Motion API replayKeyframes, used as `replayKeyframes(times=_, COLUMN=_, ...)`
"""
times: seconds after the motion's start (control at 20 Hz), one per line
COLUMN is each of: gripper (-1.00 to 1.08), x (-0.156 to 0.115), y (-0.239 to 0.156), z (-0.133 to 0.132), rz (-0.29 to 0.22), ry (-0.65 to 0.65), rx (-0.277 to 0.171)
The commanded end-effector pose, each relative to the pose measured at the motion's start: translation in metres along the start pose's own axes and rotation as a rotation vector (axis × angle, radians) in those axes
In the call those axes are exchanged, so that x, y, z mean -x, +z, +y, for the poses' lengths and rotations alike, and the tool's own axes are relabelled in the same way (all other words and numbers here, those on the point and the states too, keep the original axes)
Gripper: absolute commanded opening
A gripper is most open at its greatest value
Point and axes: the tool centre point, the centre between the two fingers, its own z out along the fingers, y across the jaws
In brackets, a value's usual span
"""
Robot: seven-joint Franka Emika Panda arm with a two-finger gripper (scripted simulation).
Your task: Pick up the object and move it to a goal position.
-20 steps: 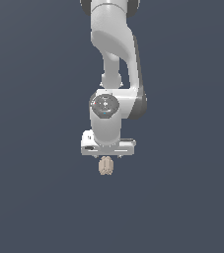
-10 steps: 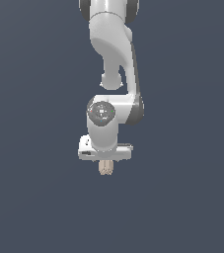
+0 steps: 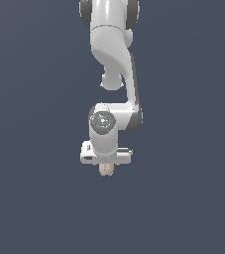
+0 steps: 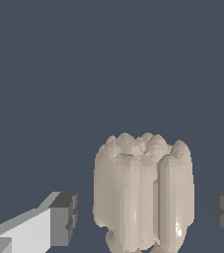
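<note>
The object (image 3: pixel 105 170) is a small beige ridged lump, showing just below the white gripper (image 3: pixel 106 162) in the exterior view. In the wrist view the object (image 4: pixel 143 192) stands between the two dark fingertips (image 4: pixel 64 217) of the gripper (image 4: pixel 145 215). A narrow gap shows on each side of it, so the fingers are not touching it. The gripper is open around the object. Its fingers are hidden behind the hand in the exterior view.
The white arm (image 3: pixel 115 59) reaches down from the top of the exterior view. Everything else is plain dark grey-blue ground (image 3: pixel 34 198), with no other objects or edges in sight.
The gripper has come down over the object, which now shows less below the hand. The arm's wrist has dropped with it. The object has stayed in place.
</note>
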Motion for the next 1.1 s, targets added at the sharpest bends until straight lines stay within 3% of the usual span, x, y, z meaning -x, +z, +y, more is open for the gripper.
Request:
replayKeyframes(times=0.0, gripper=1.00, x=0.0002, y=0.0117, z=0.0001, rz=0.000, ry=0.000, rx=0.000)
replayKeyframes(times=0.3, gripper=1.00, x=-0.0014, y=0.0173, z=0.0002, rz=0.000, ry=0.000, rx=0.000)
replayKeyframes(times=0.35, gripper=-1.00, x=-0.0014, y=0.0173, z=0.0002, rz=0.000, ry=0.000, rx=0.000)
replayKeyframes(times=1.05, gripper=-1.00, x=0.0002, y=0.0137, z=0.0011, rz=0.000, ry=0.000, rx=0.000)
